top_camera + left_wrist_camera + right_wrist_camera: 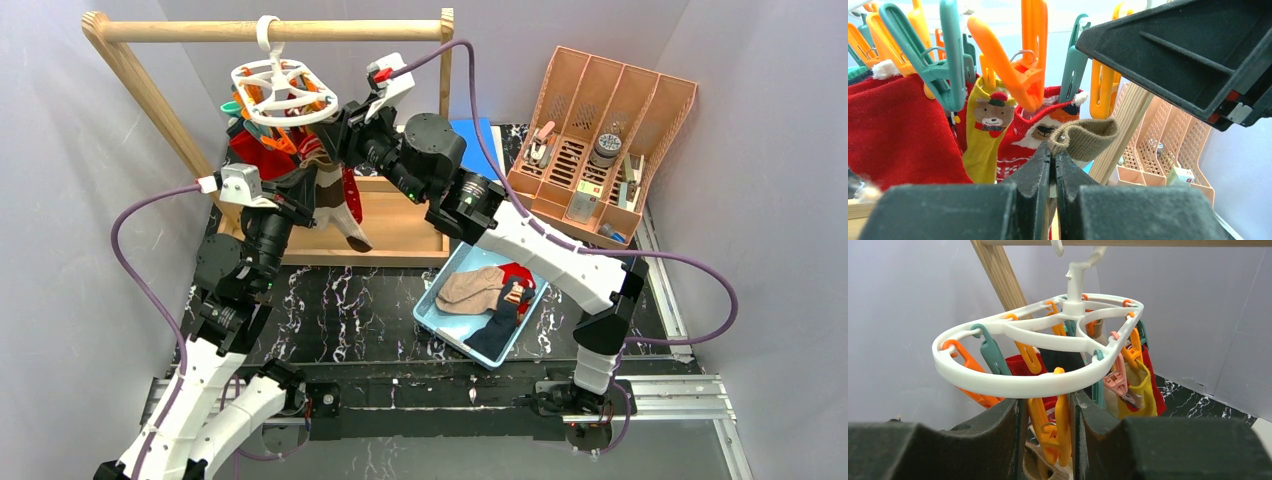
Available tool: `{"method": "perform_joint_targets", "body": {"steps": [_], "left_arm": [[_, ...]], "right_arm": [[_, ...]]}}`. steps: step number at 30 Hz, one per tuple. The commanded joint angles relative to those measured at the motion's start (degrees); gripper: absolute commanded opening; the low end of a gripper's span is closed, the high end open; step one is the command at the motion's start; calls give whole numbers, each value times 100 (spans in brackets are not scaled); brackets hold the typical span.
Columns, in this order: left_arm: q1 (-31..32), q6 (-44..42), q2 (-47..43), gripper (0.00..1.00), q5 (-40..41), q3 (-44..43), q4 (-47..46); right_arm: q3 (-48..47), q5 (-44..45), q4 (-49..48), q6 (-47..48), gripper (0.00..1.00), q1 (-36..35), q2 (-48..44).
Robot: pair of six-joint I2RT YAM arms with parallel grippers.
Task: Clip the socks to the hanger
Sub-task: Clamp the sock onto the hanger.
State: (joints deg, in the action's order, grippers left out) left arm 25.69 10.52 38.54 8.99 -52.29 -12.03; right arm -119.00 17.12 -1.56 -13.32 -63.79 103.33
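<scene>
Wooden rack (pixel 270 30), pink organizer (pixel 668 110), blue tray (pixel 455 338)

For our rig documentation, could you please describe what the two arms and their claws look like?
The left arm and right arm have white shells over black joints. Purple cables run to white wrist cameras; the right one bears a red mark. The left claw and right claw are matte black, with wedge-shaped fingers.

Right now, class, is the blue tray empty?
No, the blue tray holds a tan sock, a red sock and a navy sock.
</scene>
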Motion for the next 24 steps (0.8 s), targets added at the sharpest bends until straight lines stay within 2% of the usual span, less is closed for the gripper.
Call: {"method": "perform_joint_targets", "body": {"steps": [1, 24], "left_arm": [[32, 64, 29, 0, 41, -110, -212], [32, 485, 92, 0, 75, -11, -334]], "right_arm": [[183, -17, -386, -74, 1, -17, -375], [481, 39, -700, -160, 1, -19, -472]]}}
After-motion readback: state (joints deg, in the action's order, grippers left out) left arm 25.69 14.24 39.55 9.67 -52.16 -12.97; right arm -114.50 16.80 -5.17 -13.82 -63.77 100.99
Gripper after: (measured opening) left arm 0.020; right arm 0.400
